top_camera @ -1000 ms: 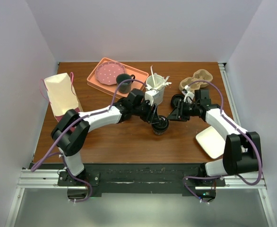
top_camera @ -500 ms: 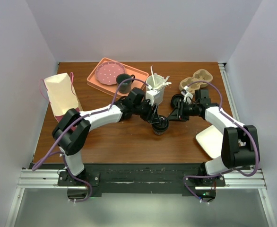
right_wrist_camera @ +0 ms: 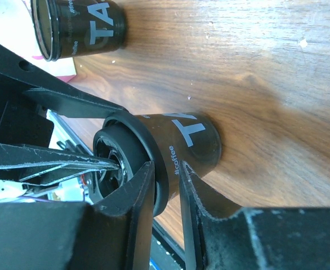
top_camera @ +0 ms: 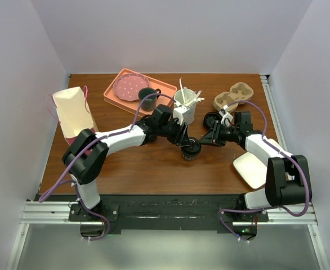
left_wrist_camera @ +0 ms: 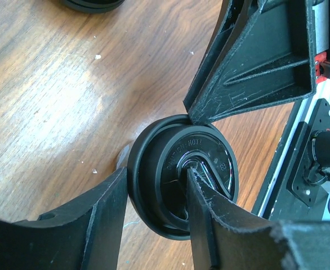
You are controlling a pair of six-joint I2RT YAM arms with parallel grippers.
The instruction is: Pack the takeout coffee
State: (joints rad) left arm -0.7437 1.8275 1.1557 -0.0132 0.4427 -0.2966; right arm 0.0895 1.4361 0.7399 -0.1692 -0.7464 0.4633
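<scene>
From above, the takeout coffee (top_camera: 191,148) stood upright mid-way across the desk (top_camera: 154,169), the left gripper (top_camera: 185,141) over it and the right gripper (top_camera: 206,137) just beside it; the left wrist view showed the left gripper holding the lid (left_wrist_camera: 170,163), one finger outside the rim, one across its centre; the right wrist view showed the right gripper narrow, straddling the lid's rim; whether it pinched could not be told.
</scene>
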